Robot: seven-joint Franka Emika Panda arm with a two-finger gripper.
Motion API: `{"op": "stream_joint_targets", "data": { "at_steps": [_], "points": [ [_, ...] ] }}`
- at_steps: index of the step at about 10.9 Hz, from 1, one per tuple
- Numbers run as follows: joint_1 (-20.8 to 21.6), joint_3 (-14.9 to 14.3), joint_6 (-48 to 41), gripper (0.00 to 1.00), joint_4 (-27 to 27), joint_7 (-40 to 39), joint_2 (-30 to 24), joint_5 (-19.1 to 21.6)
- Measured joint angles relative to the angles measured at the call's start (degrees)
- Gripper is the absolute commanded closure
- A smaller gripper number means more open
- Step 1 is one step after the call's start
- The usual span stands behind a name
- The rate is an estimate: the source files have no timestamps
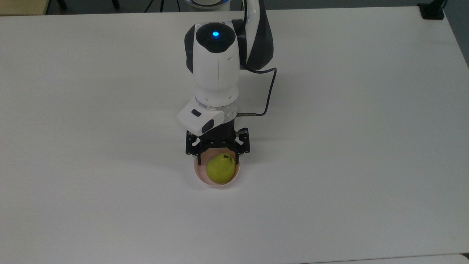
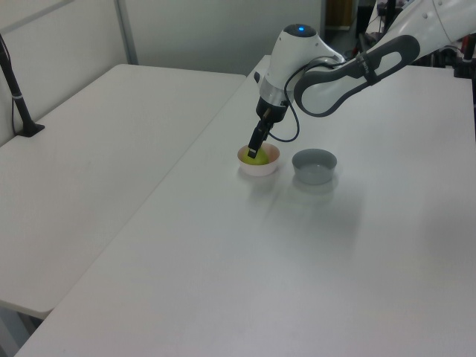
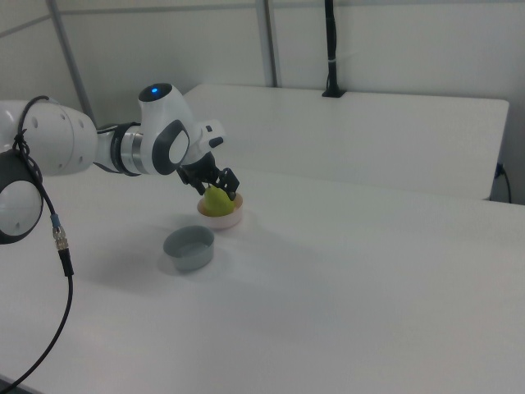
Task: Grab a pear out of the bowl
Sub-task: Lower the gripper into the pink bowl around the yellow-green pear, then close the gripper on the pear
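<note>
pear [image 1: 220,168]: lies in the bowl, narrow end with the dark stem spot toward the arm in the top view; not lifted, it rests on the bowl's floor.
bowl [image 1: 201,177]: pale pink, on the white table [image 1: 348,146]; its near rim is bare in the top view, its far rim sits under the jaws.
jaws [image 1: 218,160]: spread wide, one finger on each side of the pear's stem end in the top view; nothing held. Whether the fingers touch the pear I cannot tell; a thin gap seems to remain on both sides.
height: in the right view the jaws [image 3: 218,190] sit low over the bowl, tips about level with the pear's upper half.
arm [image 1: 216,69]: stands just behind the bowl in the top view, wrist pointing down, blue light lit on top.
grey bowl [image 2: 314,164]: beside the pink bowl, on the left view's right; no part in the task.
done: the approach looks finished, the jaws bracket the pear.
left: closing on the pear and lifting it clear of the bowl.
watch: the pear is round and smooth, so I judge a grip near the narrow end could slip; a little more reach toward its wide middle may help.
</note>
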Motion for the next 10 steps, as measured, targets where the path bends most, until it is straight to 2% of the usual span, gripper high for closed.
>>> {"op": "stream_joint_targets", "data": {
  "at_steps": [2,3,6,10],
  "points": [
    [0.0,0.0,0.9,0.21,0.0,0.0,0.8,-0.5],
    [0.0,0.0,0.9,0.22,0.0,0.0,1.1,-0.7],
    [0.0,0.0,1.0,0.5,0.2,0.0,1.5,-0.7],
    [0.1,0.0,1.0,0.55,0.5,0.0,1.6,-1.4]
  ]
}}
